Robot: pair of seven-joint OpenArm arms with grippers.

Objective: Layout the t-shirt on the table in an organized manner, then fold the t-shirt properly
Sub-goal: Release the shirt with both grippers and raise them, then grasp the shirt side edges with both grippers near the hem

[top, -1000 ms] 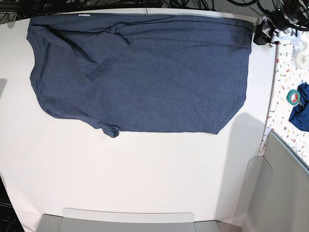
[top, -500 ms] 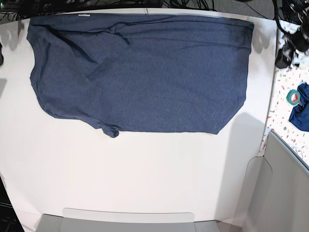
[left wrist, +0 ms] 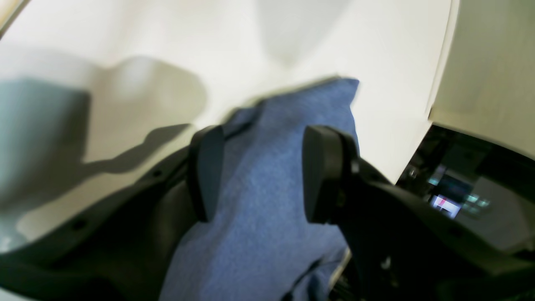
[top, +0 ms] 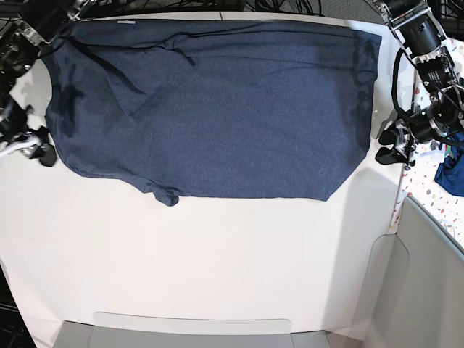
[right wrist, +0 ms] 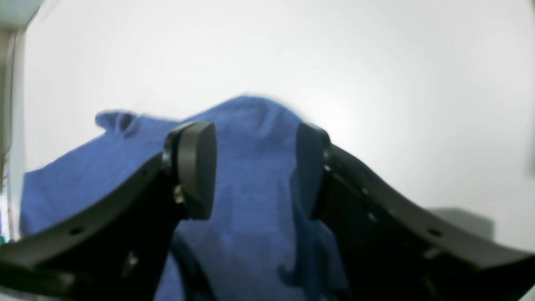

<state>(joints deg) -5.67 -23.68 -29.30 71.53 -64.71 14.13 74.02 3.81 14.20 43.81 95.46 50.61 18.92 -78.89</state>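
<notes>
Lying spread across the far half of your worktop (top: 217,275), the t-shirt (top: 217,109) sits plain side up, with a crumpled sleeve poking out along its near edge and some creases toward the collar end. Your left pincer (left wrist: 259,171) hovers just off the shirt's hem-side edge; in the left wrist view its two dark pads stand clearly apart with blue fabric lying beyond the gap, and nothing is clamped between them. Your right pincer (right wrist: 255,167) is at the opposite, sleeve-side edge, jaws likewise parted, cloth showing beyond the gap and bare white worktop past that; no grip there either. In the base view both arms flank the shirt, each pincer just beside its edge. Beyond your left pincer, a small blue cloth (top: 451,174) lies on a speckled surface (top: 420,123).
</notes>
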